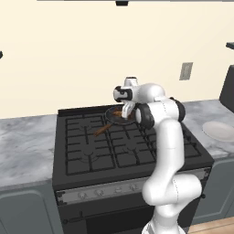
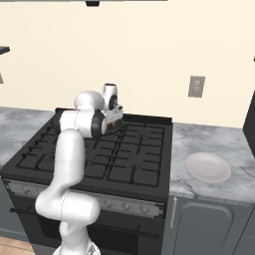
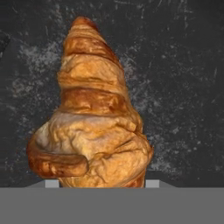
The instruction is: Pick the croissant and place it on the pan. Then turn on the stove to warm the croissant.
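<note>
- Two-finger gripper (image 1: 126, 111) on the white arm: hangs low over the far middle of the stove, pointed down into the pan. Its jaws stand part open, and the croissant seems to sit between them; the fingertips show at either side of the pastry's near end, but a firm grip cannot be told apart from a loose one.
- Small lumpy orange-brown croissant (image 3: 89, 116): close under the hand, against the pan's dark speckled floor. Touching or just above, I cannot tell.
- Small round dark grey-black frying pan (image 1: 115, 119), thin brown wooden handle running near-left: on a far burner.
- Wide black gas range (image 1: 91, 151) with cast grates; its knob strip runs along the near edge.
- Flat white round plate (image 2: 208, 167): on the grey marble counter, right of the stove.
- Handling advice: lower until the pastry rests, open fully, lift straight up clear of the rim, then go for the knob.
</note>
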Controlling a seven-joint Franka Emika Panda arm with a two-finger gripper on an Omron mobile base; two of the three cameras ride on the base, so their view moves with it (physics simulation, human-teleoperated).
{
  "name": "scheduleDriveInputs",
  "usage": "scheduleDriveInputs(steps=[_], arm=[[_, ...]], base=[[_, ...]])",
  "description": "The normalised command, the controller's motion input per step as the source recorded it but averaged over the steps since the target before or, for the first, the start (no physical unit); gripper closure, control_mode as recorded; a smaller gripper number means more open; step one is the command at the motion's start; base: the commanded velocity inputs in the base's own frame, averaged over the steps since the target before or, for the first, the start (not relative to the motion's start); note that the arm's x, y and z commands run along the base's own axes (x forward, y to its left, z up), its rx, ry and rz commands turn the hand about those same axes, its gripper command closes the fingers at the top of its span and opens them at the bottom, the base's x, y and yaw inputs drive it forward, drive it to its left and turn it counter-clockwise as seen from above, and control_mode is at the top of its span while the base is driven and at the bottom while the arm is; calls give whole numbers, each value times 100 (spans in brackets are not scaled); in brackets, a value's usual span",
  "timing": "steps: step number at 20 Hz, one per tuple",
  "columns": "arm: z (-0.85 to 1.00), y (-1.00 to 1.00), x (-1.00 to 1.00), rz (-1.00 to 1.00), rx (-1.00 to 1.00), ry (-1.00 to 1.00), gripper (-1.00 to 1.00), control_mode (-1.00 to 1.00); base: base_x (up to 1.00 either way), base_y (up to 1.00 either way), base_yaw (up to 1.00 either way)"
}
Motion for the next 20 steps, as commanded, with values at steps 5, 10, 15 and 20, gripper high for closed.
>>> scheduleDriveInputs(steps=[5,10,15,20], arm=[[-19,4,11,0,0,1,100,-100],[-1,14,0,0,0,0,-100,-100],[2,3,-33,-1,0,-11,-100,-100],[14,0,-51,-4,3,-28,-100,-100]], base=[[0,0,0],[0,0,0],[0,0,0],[0,0,0]])
